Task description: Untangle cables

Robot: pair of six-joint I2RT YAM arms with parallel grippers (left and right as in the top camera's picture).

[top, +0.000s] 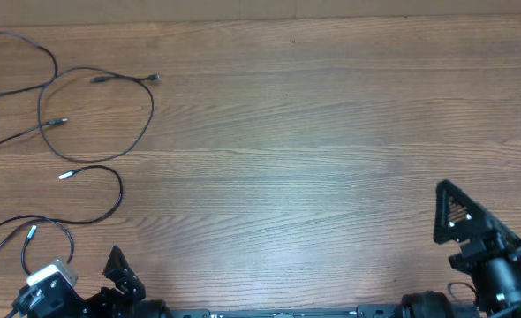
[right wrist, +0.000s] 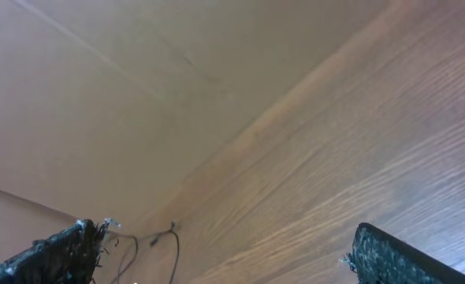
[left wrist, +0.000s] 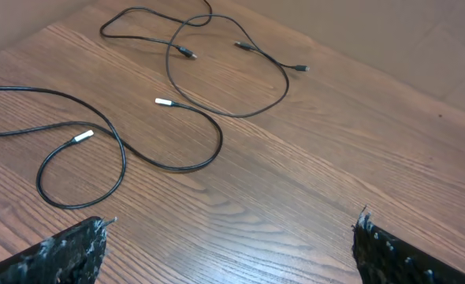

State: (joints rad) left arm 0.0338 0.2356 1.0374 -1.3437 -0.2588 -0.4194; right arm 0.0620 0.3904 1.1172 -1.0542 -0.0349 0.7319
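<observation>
Several thin black cables lie on the wooden table at the far left. Two upper cables cross each other and form a large loop, with small dark plugs at their ends; they also show in the left wrist view. Below them, a white-tipped cable curves right, and another white-tipped cable loops beside it; both appear in the left wrist view. My left gripper is open and empty, close to the lower cables. My right gripper is open and empty, far to the right.
The wooden table runs wide across the view. A beige wall rises behind its far edge. The cables show small and faint in the right wrist view.
</observation>
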